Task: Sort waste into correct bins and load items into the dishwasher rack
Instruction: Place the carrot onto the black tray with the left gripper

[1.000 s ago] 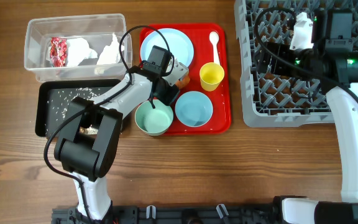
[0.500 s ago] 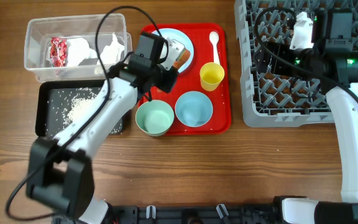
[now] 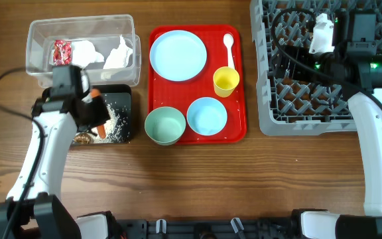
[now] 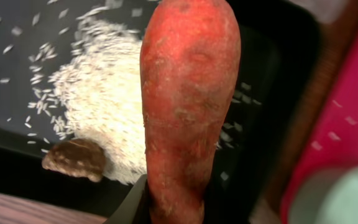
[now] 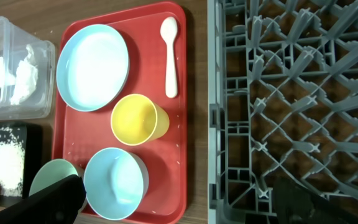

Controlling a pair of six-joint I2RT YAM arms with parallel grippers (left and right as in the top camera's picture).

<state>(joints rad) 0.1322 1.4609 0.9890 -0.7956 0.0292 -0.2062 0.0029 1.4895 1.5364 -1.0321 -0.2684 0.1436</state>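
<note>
My left gripper (image 3: 90, 114) is shut on the orange carrot (image 4: 188, 106) and holds it over the shallow black tray (image 3: 123, 93). A pile of white rice (image 4: 104, 112) and a small brown lump (image 4: 76, 158) lie in that tray. The clear tub (image 3: 38, 40) holds the red-and-white wrapper (image 3: 62, 53) and napkins (image 3: 118, 53). The red tray (image 3: 237, 119) carries the pale blue plate (image 3: 178, 56), white spoon (image 3: 228, 43), yellow cup (image 3: 225, 81), blue bowl (image 3: 207, 115) and mint bowl (image 3: 164, 126). My right gripper (image 5: 179, 208) is open and empty above the grey rack (image 3: 297, 106).
The rack's left wall (image 5: 215, 118) stands close to the red tray's right edge. The black tray sits right below the clear tub and a small gap from the red tray's left side. Bare wooden table (image 3: 244, 179) runs along the front.
My left arm has swung left from the red tray with the carrot, to above the black tray. The plate is uncovered now. The right arm has not moved.
</note>
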